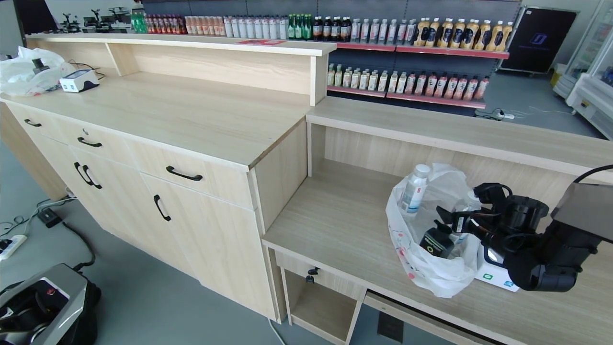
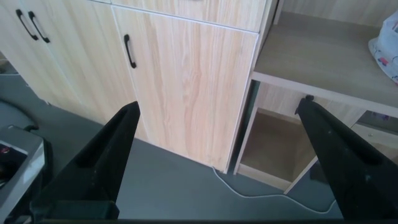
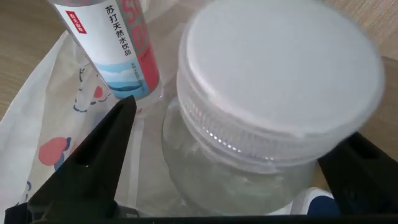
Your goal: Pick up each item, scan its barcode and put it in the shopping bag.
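R gripper (image 1: pixel 462 208) sits in thin white plastic bag (image 1: pixel 431 273), fingers spread wide, not clamping. Clear bottle (image 3: pixel 280 81) stands btwn them, long axis vertical, ribbed round white cap up toward wrist. Labelled bottle (image 1: pixel 414 189) just beyond, leaning. L gripper (image 2: pixel 217 109): fingers apart, empty.

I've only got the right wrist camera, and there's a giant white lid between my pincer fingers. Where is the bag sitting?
Observer: The shopping bag sits on the lower counter, close to its front edge.
Operator: Where is my other arm?
Observer: The left pincer is open, raised high in front of the cabinet doors, above the floor.
Operator: Is anything on the tall part of the desk?
Observer: On the higher counter, far to the robot's left, lie another white bag and a small white box that looks like a scanner.
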Motion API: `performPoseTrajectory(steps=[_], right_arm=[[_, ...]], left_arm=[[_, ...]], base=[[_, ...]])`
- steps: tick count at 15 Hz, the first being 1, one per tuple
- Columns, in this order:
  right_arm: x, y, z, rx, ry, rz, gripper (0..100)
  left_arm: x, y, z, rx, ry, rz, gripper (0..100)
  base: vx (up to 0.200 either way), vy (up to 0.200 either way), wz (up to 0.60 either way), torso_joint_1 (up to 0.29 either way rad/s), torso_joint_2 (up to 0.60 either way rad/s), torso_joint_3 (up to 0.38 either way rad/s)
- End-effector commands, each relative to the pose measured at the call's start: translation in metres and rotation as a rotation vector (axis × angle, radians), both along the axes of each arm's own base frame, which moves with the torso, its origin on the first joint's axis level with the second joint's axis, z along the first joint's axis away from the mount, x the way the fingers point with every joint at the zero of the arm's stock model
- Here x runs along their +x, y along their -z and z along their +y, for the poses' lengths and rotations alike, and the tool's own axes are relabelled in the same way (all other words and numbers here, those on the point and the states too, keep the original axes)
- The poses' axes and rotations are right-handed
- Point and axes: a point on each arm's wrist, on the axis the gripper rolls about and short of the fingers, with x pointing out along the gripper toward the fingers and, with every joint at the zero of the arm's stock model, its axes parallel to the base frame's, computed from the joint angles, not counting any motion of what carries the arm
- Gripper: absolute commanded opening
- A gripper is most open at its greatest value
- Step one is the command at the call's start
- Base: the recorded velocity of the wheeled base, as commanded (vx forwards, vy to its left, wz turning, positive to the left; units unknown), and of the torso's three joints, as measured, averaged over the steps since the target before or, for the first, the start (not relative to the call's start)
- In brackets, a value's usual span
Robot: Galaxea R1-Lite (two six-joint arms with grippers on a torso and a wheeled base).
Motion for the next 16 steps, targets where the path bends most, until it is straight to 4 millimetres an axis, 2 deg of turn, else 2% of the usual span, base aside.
performPoseTrajectory(steps=[1, 2, 3, 5, 6, 8, 10, 11, 14, 16], right_arm=[[-0.001, -0.014, -0.001, -0.002, -0.009, -0.033, 100], [-0.002, -0.022, -0.001, -0.002, -0.018, -0.052, 100], [-0.005, -0.038, -0.001, -0.003, -0.041, -0.074, 100], [-0.020, -0.080, -0.001, -0.038, -0.053, -0.087, 100], [-0.036, -0.108, 0.000, -0.067, -0.053, -0.081, 100], [-0.085, -0.158, 0.005, -0.115, -0.059, -0.079, 100], [-0.120, -0.180, 0.004, -0.186, -0.047, -0.107, 100], [-0.146, -0.193, 0.000, -0.271, -0.019, -0.135, 100], [-0.182, -0.231, -0.005, -0.311, 0.037, -0.218, 100], [-0.201, -0.250, -0.010, -0.312, 0.083, -0.207, 100]], left_arm=[[0.000, 0.000, 0.000, 0.000, 0.000, 0.001, 100], [0.000, 0.000, 0.000, 0.000, 0.000, 0.001, 100], [0.000, 0.000, 0.000, 0.000, 0.000, 0.000, 100], [0.000, 0.000, 0.000, 0.000, 0.000, 0.001, 100], [0.000, 0.000, 0.000, 0.000, 0.000, 0.001, 100], [0.000, 0.000, 0.000, 0.000, 0.000, 0.001, 100], [0.000, 0.000, 0.000, 0.000, 0.000, 0.001, 100], [0.000, 0.000, 0.000, 0.000, 0.000, 0.001, 100], [0.000, 0.000, 0.000, 0.000, 0.000, 0.001, 100], [0.000, 0.000, 0.000, 0.000, 0.000, 0.001, 100]], base=[[0.000, 0.000, 0.00, 0.000, 0.00, 0.000], [0.000, 0.000, 0.00, 0.000, 0.00, 0.000], [0.000, 0.000, 0.00, 0.000, 0.00, 0.000], [0.000, 0.000, 0.00, 0.000, 0.00, 0.000], [0.000, 0.000, 0.00, 0.000, 0.00, 0.000], [0.000, 0.000, 0.00, 0.000, 0.00, 0.000], [0.000, 0.000, 0.00, 0.000, 0.00, 0.000], [0.000, 0.000, -0.60, 0.002, 0.01, 0.012], [0.000, 0.000, -0.60, -0.004, 0.01, 0.004], [0.000, 0.000, -0.60, 0.007, 0.00, 0.005]])
